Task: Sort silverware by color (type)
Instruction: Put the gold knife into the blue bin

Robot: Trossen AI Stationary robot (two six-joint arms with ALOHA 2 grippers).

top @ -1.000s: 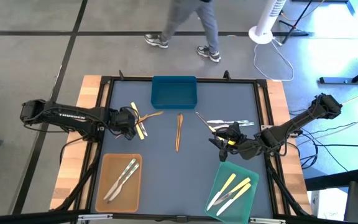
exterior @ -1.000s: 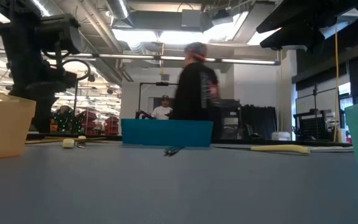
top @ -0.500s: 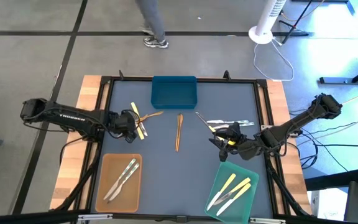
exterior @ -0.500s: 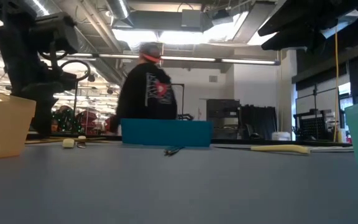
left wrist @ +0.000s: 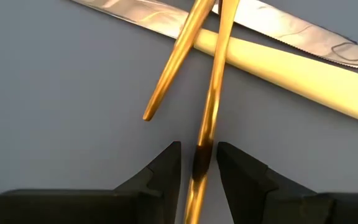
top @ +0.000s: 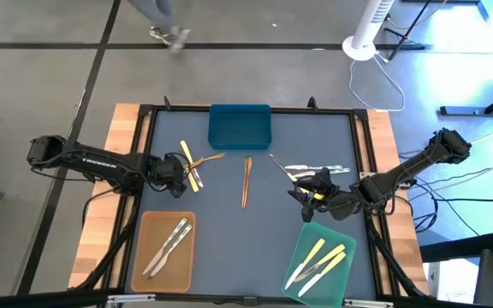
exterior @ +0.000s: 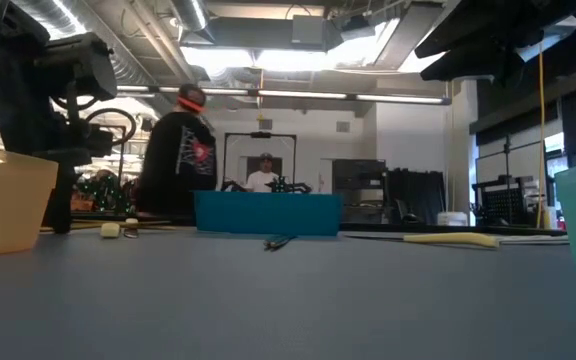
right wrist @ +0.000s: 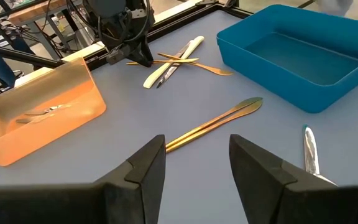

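While my right fingers are hanging apart over the grey desk, my left fingers are parted around a slim golden-brown utensil handle.

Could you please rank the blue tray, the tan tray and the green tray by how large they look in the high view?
1. The tan tray and the green tray look about alike; the green one lies tilted, so I would not rank them.
2. The blue tray looks smallest, though not by much.

Legible text: white brand lettering on left arm, prob. "TROSSEN"; too small to confirm. Nothing else readable.
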